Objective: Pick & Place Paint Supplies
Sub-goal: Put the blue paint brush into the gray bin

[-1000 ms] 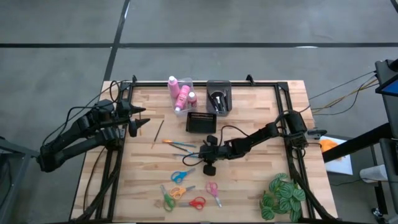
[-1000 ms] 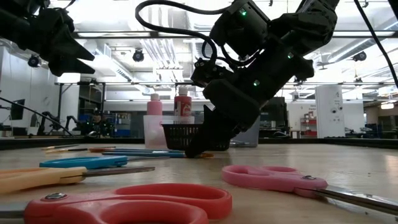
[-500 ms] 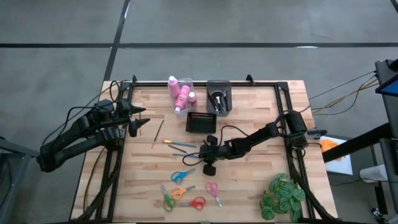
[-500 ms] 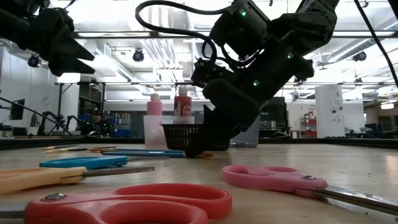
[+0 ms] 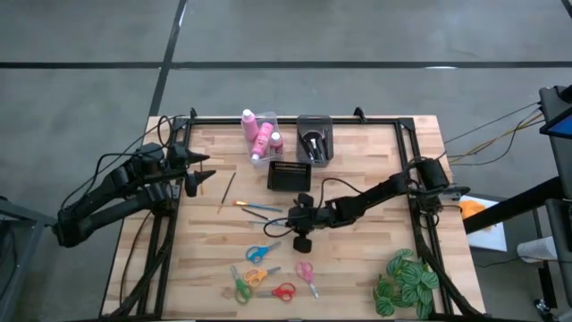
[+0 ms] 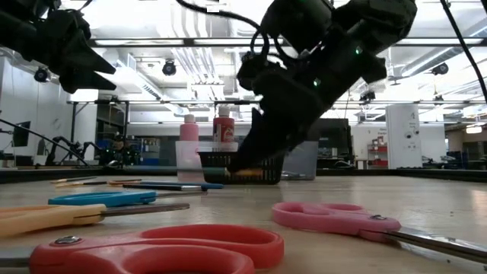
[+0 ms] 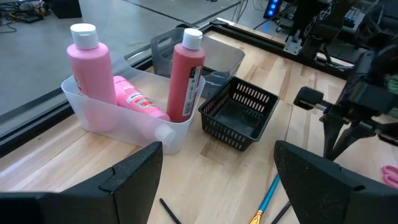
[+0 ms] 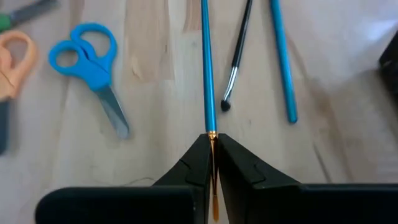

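My right gripper (image 8: 212,140) is shut on a blue paintbrush (image 8: 206,62) near the table's middle (image 5: 290,215). A black brush (image 8: 237,59) and another blue brush (image 8: 281,62) lie flat on the wood beside it. Several scissors lie toward the near edge, among them a blue pair (image 5: 262,253) and a red pair (image 5: 283,291). Two pink bottles (image 7: 124,81) and a red one stand or lie in a clear bin (image 5: 259,136) at the far edge. My left gripper (image 7: 217,180) hangs open above the table's far left (image 5: 192,170), touching nothing. My right gripper pinches the blue paintbrush at its gold ferrule (image 8: 211,135) between its two fingertips, the orange bristles reaching back between the fingers. The fingers slant down from the table's right and lie along the brush. The held end (image 6: 242,172) is off the wood; the handle's far end is hidden.
A black mesh basket (image 5: 288,174) stands just beyond my right gripper, with a grey bin (image 5: 314,139) behind it. A wooden brush (image 5: 227,190) lies toward the left. A green plant (image 5: 407,282) sits at the near right corner. A black frame (image 5: 295,119) rims the table.
My right gripper has risen, staying shut, in the last half second. The bristle end of the blue paintbrush has come up off the table with it.
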